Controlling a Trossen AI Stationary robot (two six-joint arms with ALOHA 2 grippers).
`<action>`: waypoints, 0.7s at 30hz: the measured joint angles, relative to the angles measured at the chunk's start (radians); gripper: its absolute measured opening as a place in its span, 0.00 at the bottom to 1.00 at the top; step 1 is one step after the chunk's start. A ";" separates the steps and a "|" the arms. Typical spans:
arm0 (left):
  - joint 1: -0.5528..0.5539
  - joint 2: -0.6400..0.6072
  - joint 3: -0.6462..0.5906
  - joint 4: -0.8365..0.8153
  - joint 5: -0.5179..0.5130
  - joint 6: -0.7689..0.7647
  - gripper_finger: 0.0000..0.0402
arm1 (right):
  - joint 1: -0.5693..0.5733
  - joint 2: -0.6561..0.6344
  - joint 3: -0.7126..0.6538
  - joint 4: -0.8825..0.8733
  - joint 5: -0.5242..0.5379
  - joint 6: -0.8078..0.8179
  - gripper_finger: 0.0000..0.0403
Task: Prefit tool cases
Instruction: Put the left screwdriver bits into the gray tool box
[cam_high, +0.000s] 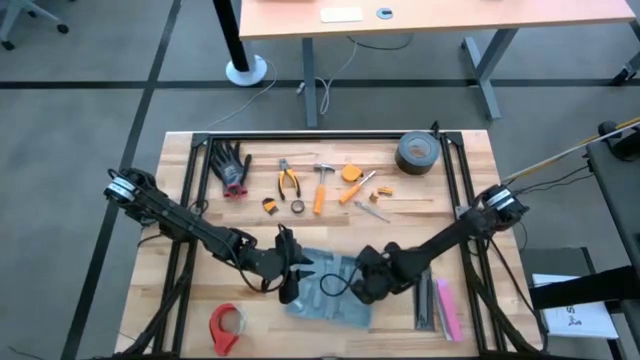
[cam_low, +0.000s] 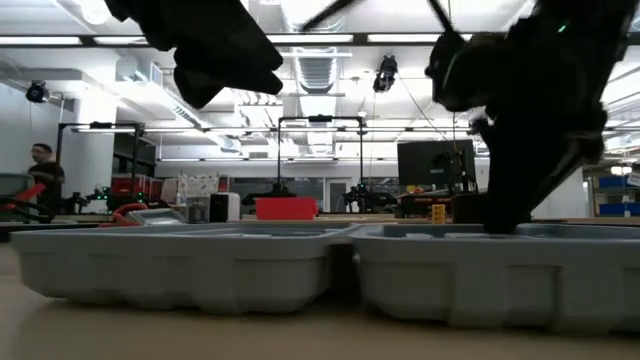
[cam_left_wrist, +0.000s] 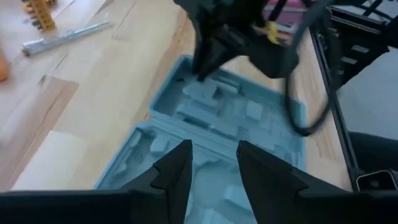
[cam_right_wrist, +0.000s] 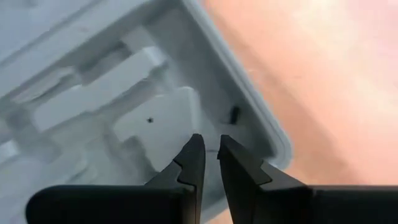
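Blue-grey plastic tool case (cam_high: 330, 290), lying open, empty tray up, at the worktop's (cam_high: 470, 190) near edge, seems mid-positioning: right hand (cam_right_wrist: 208, 152), nearly closed and empty, pokes its tray while left hand (cam_left_wrist: 214, 162), half-open, hovers; next, tools need fetching.

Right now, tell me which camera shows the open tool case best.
The left wrist view: the tool case lies open, its moulded slots plain. The high view shows it whole but partly under both arms; the low view shows only its side walls; the right wrist view shows one corner.
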 joint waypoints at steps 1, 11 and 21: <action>0.000 0.000 -0.001 0.000 0.001 -0.006 0.33 | -0.008 0.000 0.000 -0.011 0.000 -0.009 0.08; 0.000 0.000 -0.001 0.016 0.002 -0.004 0.29 | -0.082 0.000 0.000 -0.041 -0.001 -0.103 0.07; 0.000 0.000 -0.001 0.011 0.003 -0.002 0.30 | -0.121 -0.001 -0.043 -0.042 -0.002 -0.126 0.07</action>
